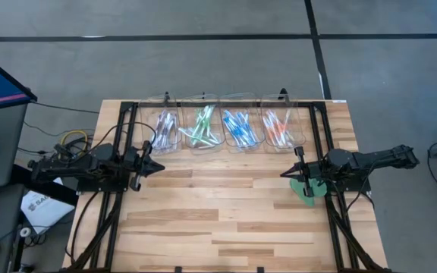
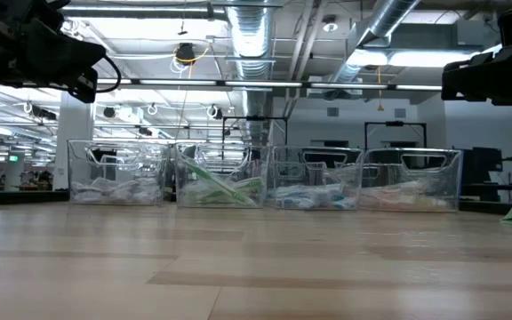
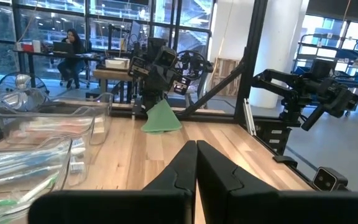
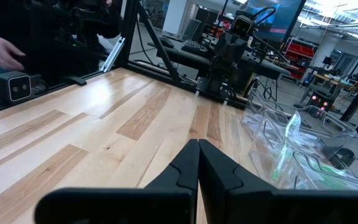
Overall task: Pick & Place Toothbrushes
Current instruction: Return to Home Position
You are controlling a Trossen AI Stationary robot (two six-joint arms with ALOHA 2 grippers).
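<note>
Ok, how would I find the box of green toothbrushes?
On the wooden table, four clear bins line the back edge. It is the second bin from the left arm's side, the only one holding green toothbrushes.

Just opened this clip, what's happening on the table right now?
Nothing is being handled. The thin translucent plastic toothbrushes lie sorted by colour in four clear plastic bins along the wooden table's far edge: purple, green, blue, orange, left to right in the high view. The left gripper hovers shut and empty at the left side; the right gripper, also shut and empty, hangs over the green cloth on the right.
</note>
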